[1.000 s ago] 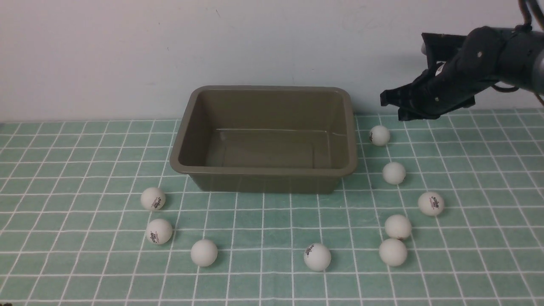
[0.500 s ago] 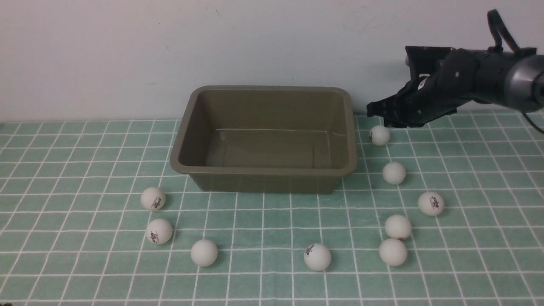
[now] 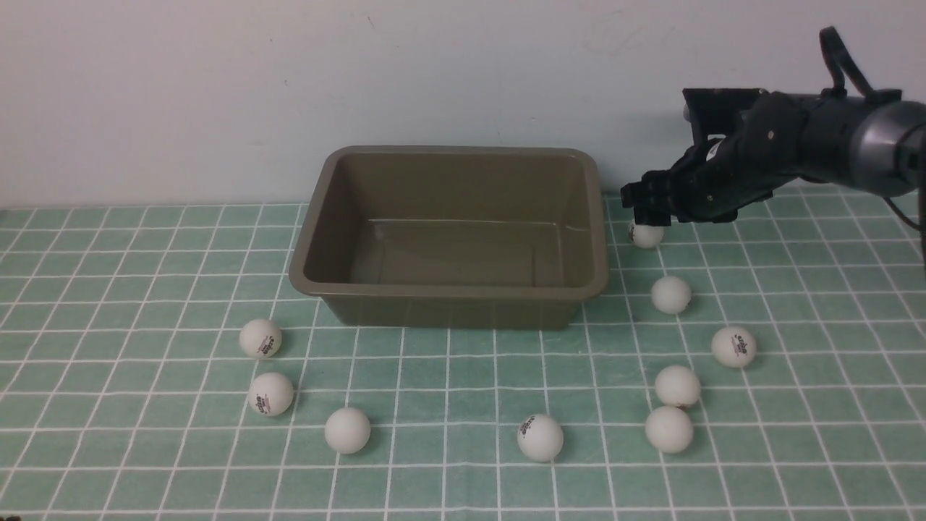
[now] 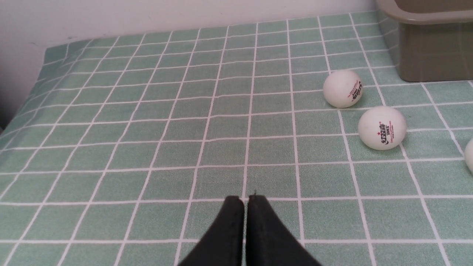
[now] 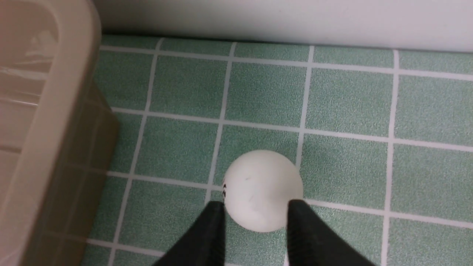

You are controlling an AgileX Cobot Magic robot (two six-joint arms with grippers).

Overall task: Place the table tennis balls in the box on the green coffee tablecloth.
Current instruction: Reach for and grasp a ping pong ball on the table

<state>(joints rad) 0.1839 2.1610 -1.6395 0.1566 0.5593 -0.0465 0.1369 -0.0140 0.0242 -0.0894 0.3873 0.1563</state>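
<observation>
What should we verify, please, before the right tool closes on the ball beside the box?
1. Right tool open: ok, its jaws stand apart.
2. Ball lined up: ok, it sits between the jaws, on the tablecloth.
3. Jaws touching the ball: cannot tell.
4. Room beside the box: ok, the ball lies apart from its wall.
5. Box ready to receive: ok, nothing inside.
6. Left tool out of the way: ok, shut over bare cloth.
</observation>
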